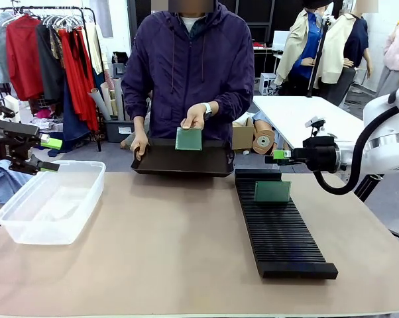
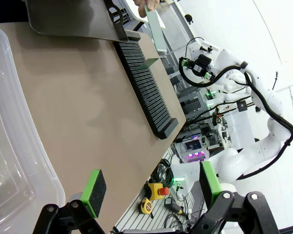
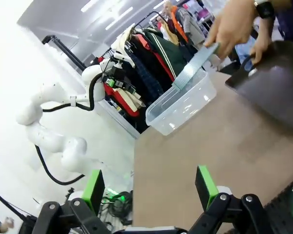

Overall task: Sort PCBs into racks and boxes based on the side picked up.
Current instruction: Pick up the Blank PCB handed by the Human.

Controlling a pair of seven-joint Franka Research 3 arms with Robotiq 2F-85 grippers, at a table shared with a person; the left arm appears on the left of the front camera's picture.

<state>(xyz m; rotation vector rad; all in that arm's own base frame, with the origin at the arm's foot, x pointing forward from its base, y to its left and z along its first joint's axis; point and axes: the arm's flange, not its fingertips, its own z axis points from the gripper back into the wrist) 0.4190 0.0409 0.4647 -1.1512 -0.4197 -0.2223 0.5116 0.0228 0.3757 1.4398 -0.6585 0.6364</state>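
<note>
A green circuit board (image 1: 188, 138) is held up by the person's hand (image 1: 195, 117) over the dark tray (image 1: 179, 165), just behind the far end of the black slotted rack (image 1: 282, 232). A second circuit board (image 1: 272, 191) is stood in a slot near that same end. The clear tub (image 1: 50, 199) is set on the desk (image 1: 173, 252), well left of the rack.

The right pincer (image 1: 274, 158) is held above the rack's far end, and the left pincer (image 1: 52, 155) past the tub. Both are spread apart and empty.

The held board is judged thin, light and stiff (and easy to scratch), so it is best pinched at a bare edge.

Light: bright, even, from ceiling lights (image 3: 90, 5) | shadows: soft | blur: person's hand (image 3: 234, 29) | wrist views: bent at edges
</note>
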